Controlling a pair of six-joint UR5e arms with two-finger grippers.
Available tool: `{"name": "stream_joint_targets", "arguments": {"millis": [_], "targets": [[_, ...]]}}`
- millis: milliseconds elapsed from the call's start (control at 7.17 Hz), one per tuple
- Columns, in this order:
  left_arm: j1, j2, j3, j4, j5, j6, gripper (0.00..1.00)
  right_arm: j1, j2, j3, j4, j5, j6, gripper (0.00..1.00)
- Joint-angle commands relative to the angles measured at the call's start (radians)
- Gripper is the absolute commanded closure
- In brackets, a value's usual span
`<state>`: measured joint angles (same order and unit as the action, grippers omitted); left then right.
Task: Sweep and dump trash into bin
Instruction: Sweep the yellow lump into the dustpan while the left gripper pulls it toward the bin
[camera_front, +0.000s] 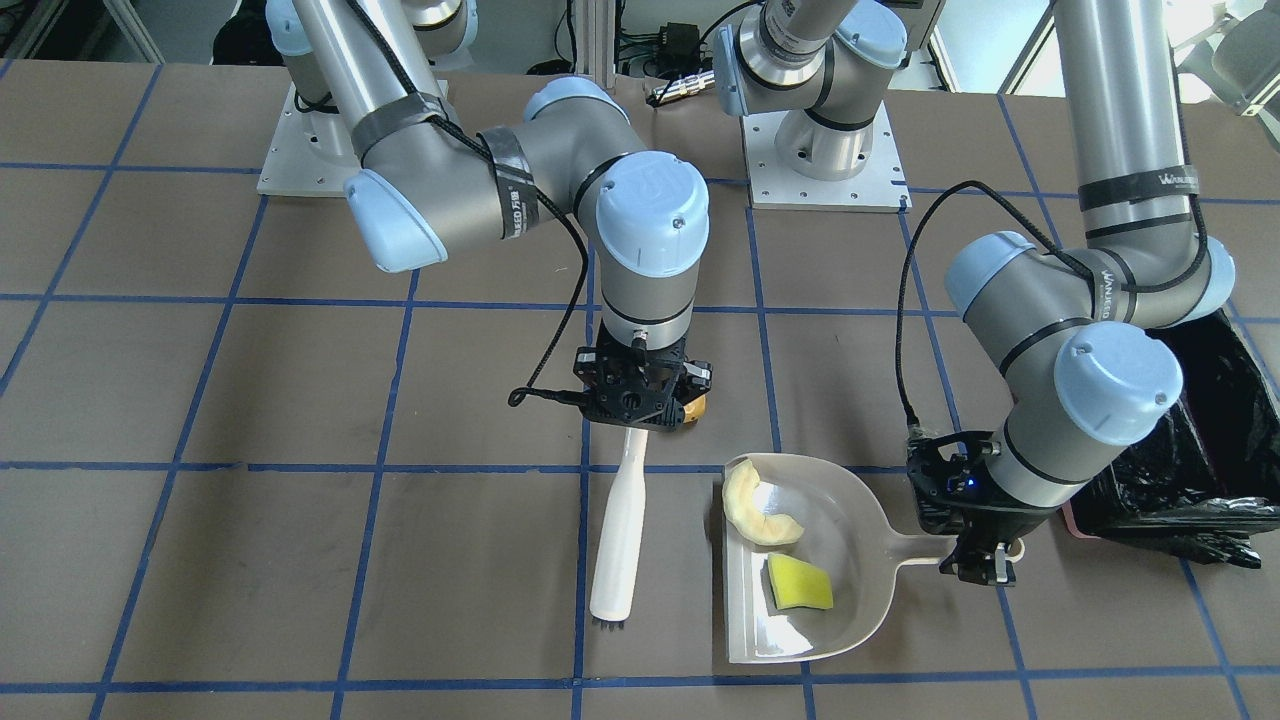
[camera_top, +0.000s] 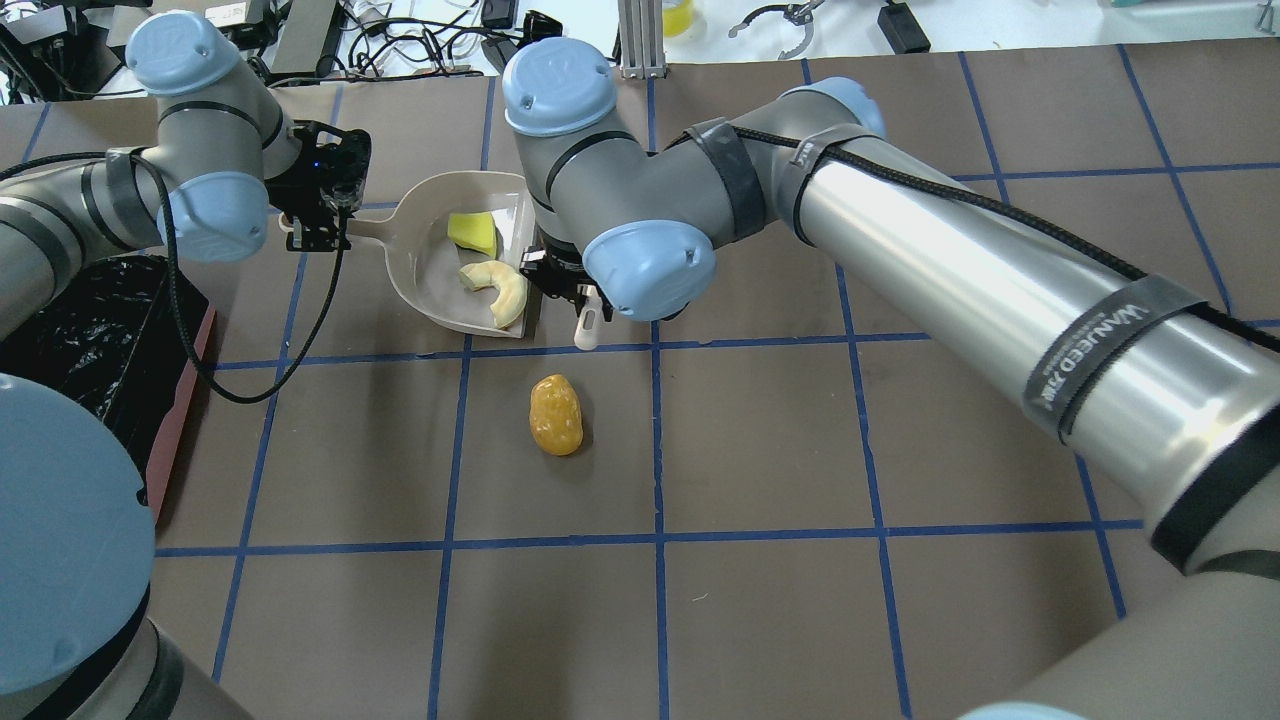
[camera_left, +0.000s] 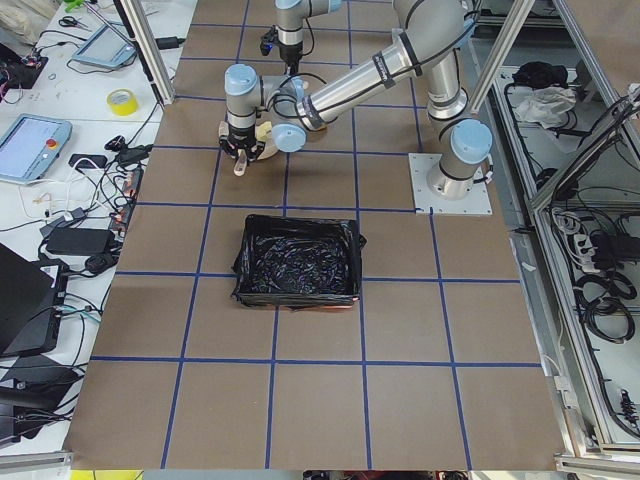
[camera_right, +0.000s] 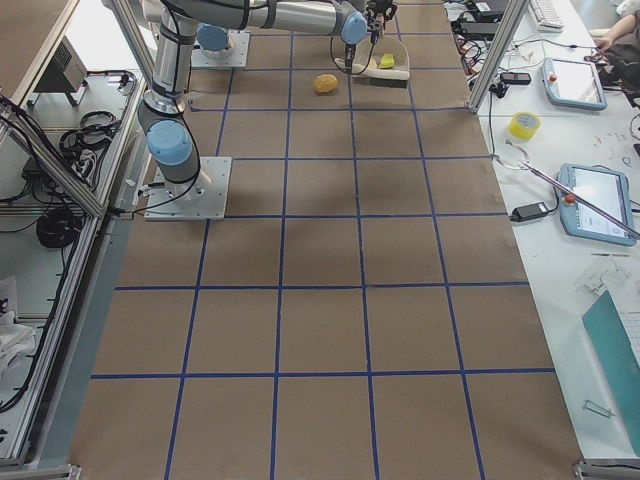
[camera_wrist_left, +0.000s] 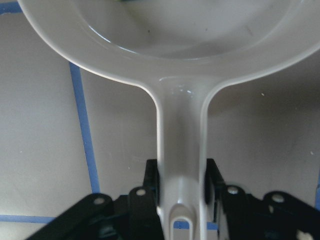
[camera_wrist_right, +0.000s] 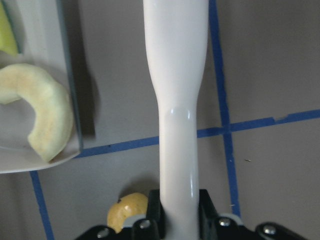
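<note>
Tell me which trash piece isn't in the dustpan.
The golden-brown lump: it lies alone on the table, apart from the dustpan. The cream curved piece and yellow-green wedge both sit inside it.

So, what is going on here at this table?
The left gripper holds the off-white plastic dustpan by its handle; the right gripper holds a white brush. A pale cream curved piece and a yellow-green wedge lie in the pan. The glossy golden-brown lump lies on the table, outside it. The black-lined pink bin stands at the robot's left.
</note>
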<state>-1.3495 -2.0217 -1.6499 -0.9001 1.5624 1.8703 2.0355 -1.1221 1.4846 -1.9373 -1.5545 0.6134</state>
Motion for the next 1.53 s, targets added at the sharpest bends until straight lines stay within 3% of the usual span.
{"name": "stream_joint_targets", "arguments": {"millis": [0,279,558,698,977,1395], "targets": [[0.058,0.094,-0.095,-0.017,-0.027,0.062,1.0,-0.008,-0.155,0.203,0.017,-0.01,-0.034,0.96],[0.059,0.243,-0.257,-0.049,-0.019,0.105,1.0,0.018,-0.263,0.356,0.012,0.01,0.055,1.0],[0.111,0.348,-0.408,-0.037,-0.021,0.148,1.0,0.154,-0.24,0.404,-0.113,0.014,0.186,1.0],[0.112,0.391,-0.477,-0.03,-0.021,0.139,1.0,0.169,-0.222,0.408,-0.149,0.016,0.195,0.99],[0.102,0.394,-0.6,0.138,-0.018,0.138,1.0,0.18,-0.173,0.411,-0.266,0.091,0.247,0.99],[0.102,0.371,-0.602,0.171,-0.004,0.138,1.0,0.21,-0.102,0.402,-0.369,0.102,0.29,0.99]]}}
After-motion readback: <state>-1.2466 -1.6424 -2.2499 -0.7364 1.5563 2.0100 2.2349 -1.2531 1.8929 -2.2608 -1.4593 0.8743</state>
